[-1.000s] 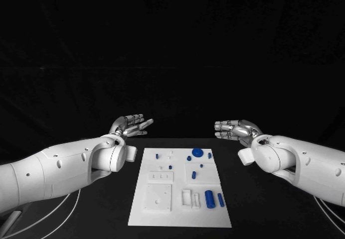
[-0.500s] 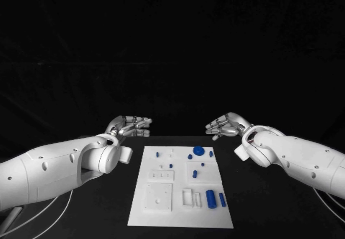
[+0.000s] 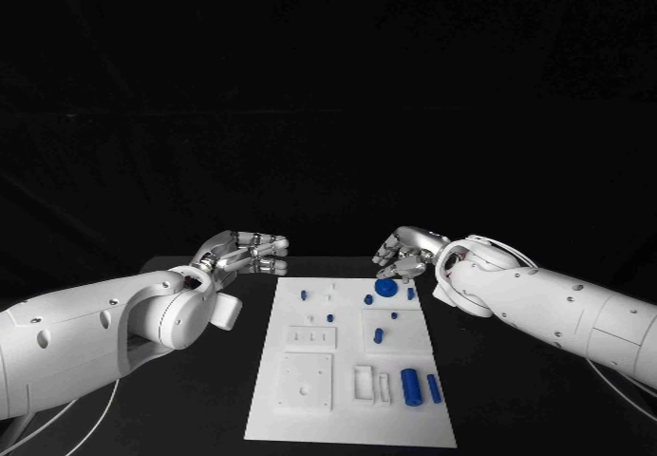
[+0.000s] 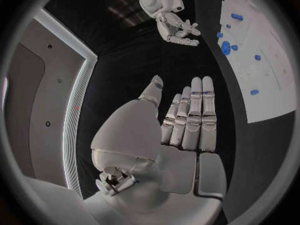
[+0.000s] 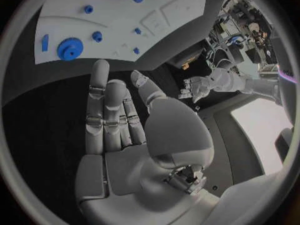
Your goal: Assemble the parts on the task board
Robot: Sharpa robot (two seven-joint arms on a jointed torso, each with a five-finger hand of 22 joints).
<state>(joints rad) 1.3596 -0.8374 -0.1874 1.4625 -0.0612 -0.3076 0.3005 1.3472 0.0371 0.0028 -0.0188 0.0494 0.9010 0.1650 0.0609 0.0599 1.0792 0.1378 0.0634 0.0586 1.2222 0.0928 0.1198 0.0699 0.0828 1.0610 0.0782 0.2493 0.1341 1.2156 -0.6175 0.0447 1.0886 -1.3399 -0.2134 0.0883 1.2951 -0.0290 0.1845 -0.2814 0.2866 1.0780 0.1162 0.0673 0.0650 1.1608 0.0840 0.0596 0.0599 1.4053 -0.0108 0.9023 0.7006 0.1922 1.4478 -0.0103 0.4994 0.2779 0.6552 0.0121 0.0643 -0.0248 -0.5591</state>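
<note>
Dim, black bkgd — wrist views fisheye-bent at edges.

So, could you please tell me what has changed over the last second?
The right arm swung inward toward the task board. The right robot hand came down over the board's far end, near the round blue part; the left robot hand edged closer. Neither grasped anything. The parts lie as before.

No text, label, brand, number or sign can be read anywhere in these views: the white task board [image 3: 350,361] carries only raised outlines and blue parts [image 3: 411,389], with no lettering that can be made out, and the arms and hands bear no legible marking
</note>
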